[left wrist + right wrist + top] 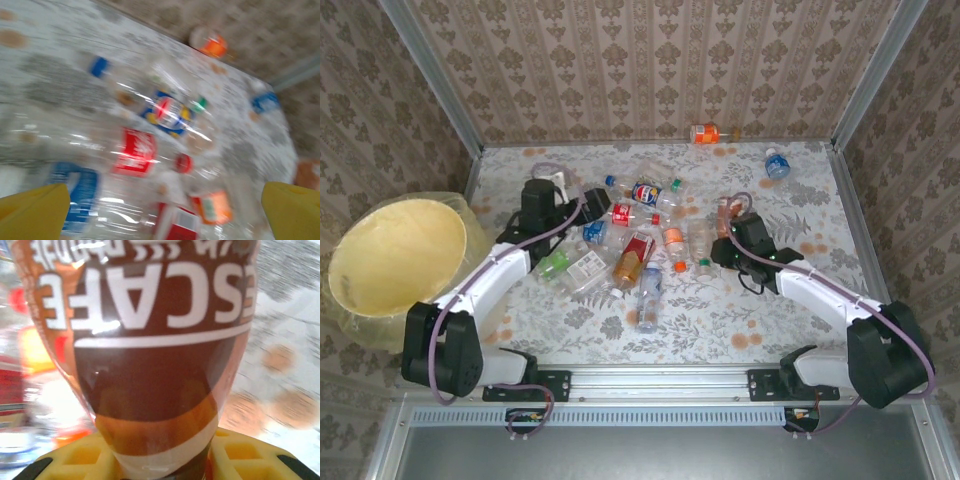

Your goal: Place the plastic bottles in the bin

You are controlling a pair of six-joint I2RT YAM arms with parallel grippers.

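Several plastic bottles (635, 250) lie in a loose pile at the table's middle. The left gripper (592, 208) hovers at the pile's left end, open; in the left wrist view its yellow fingertips (35, 210) stand far apart over a red-labelled bottle (135, 150) and a blue, red and yellow one (167, 111). The right gripper (725, 226) is shut on a brown-labelled bottle (723, 211) at the pile's right edge. That brown bottle (145, 340) sits squeezed between the yellow fingers (80, 457) of the right gripper (160, 465). The pale yellow bin (400, 262) stands off the table's left side.
An orange-labelled bottle (705, 133) lies against the back wall, and a blue-labelled one (776, 163) rests at the back right. Metal posts and patterned walls close in the table on three sides. The left wrist view is blurred.
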